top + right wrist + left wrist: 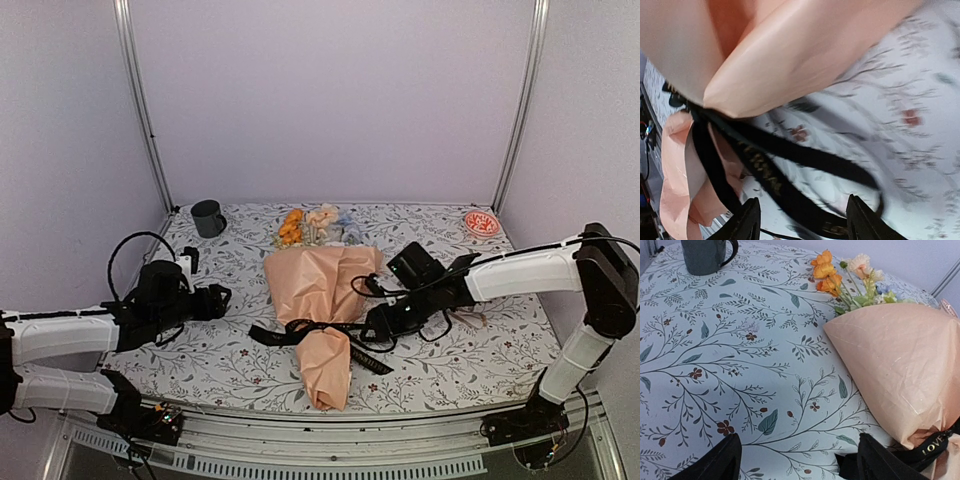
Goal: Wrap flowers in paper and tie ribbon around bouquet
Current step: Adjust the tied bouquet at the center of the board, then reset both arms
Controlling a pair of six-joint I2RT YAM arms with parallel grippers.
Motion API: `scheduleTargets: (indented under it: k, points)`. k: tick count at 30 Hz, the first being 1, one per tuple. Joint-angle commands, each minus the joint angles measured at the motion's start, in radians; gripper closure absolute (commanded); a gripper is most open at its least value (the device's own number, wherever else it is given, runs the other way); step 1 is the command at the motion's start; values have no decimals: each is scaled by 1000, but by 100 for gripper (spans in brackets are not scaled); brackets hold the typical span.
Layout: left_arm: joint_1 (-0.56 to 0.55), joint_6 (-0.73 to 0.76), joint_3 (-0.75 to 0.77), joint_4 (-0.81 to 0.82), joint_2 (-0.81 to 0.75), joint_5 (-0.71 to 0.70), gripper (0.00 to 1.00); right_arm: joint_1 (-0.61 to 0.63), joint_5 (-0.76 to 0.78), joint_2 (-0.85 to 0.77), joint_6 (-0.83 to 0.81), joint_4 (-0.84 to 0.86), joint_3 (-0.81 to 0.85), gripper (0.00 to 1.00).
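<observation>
Left gripper (795, 466): nearest item in its wrist view, two black fingers (715, 462) at the lower edge; jaws stand wide apart with nothing between them; over bare table cover (740, 365), left of the bouquet (900, 365) and apart from it

Right gripper (802, 222): just beside the bouquet's cinched waist, on its right; jaws apart, strands of the ribbon (765, 150) crossing the gap, not seen pinched

Table cover: white cloth printed with leafy sprigs and small red blossoms; spread under the bouquet and out to every side of it

Bouquet: lies flat at mid-table, wide end to the far side, narrow tail toward the near edge

Paper (320, 285): peach-orange sheet, forms the bouquet's cone; gathered tight at the waist, flaring again below it

Flowers (312, 226): orange, peach and pale blue blooms with green leaves, sticking out of the bouquet's wide far end; stems hidden inside the wrap

Ribbon: flat black band with gold lettering, tied around the bouquet's waist; one tail lies on the cloth to the left of the bouquet, another to its right

Mug (208, 217): dark, upright, far and left of the bouquet, well apart

Dish (482, 222): small, round, red-patterned, far and right of the bouquet, well apart
</observation>
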Motion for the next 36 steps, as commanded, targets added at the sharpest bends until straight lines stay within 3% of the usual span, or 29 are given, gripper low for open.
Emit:
scheduleTargets:
  k: [1, 4, 8, 10, 11, 14, 19, 24, 32, 36]
  points:
    - [42, 57, 40, -4, 7, 37, 17, -216, 80, -207, -13, -15, -73, 37]
    - [80, 69, 39, -7, 2, 52, 15, -407, 123, -357, -45, 21, -129, 28]
    - [133, 85, 38, -6, 1, 67, 10, -722, 67, -554, -39, 140, -213, 14]
    - [166, 95, 42, -3, 7, 61, 7, -806, 98, -637, -26, 233, -255, 6]
    - [183, 102, 46, -1, 12, 53, 6, -823, 143, -660, -24, 268, -272, 0]
    - [234, 123, 69, 8, 35, -8, 1, -835, 261, -681, -36, 374, -324, 1]
    - [278, 141, 124, 25, 38, -163, 1, -905, 216, -644, -58, 516, -386, 1]
    - [300, 275, 32, 275, 7, -320, 1, -941, 250, -567, -51, 610, -431, 1]
    - [407, 381, -62, 583, 128, -298, 1, -943, 287, -503, -127, 677, -446, 1]
    - [445, 354, -46, 599, 227, -241, 1, -945, 292, -506, -138, 719, -465, 1]
